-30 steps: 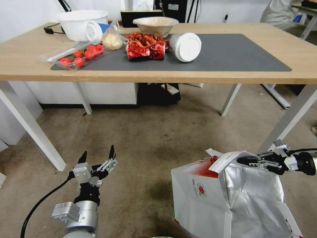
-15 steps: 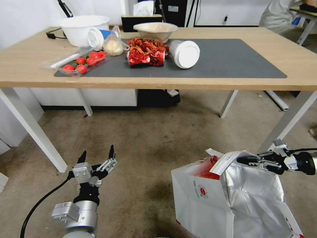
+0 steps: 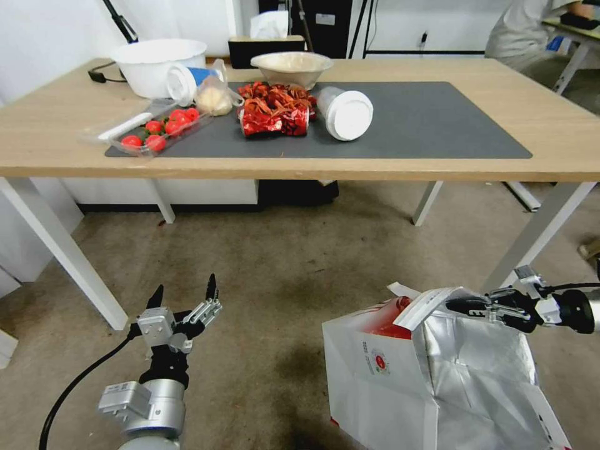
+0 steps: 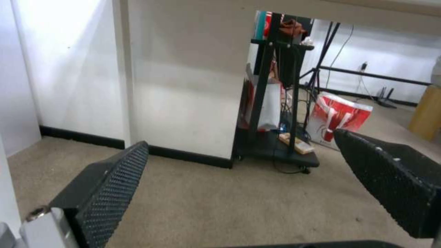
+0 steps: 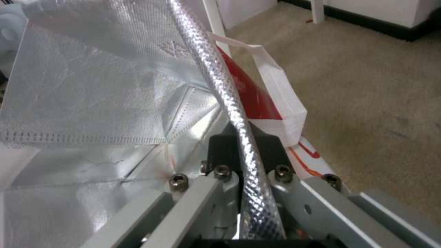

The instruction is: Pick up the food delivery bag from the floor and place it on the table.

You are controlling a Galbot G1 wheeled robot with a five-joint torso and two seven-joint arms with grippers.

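The food delivery bag, red and white with silver foil lining, stands open at the lower right over the floor. My right gripper is shut on the bag's top rim beside a white flat handle. The right wrist view shows the foil edge pinched between the jaws of that gripper, with the handle just beyond. My left gripper hovers open above the floor at the lower left, holding nothing; its fingers stand wide apart. The table stretches across ahead.
The dark grey mat holds a tipped white cup, a crushed red can, a heap of red crayfish and bowls; a tomato tray lies at its left end. White table legs flank open carpet. A black shelf stands past the left arm.
The whole head view has shifted, with the table lower and fuller in the picture, so the camera moved. Both grippers and the bag keep their places.
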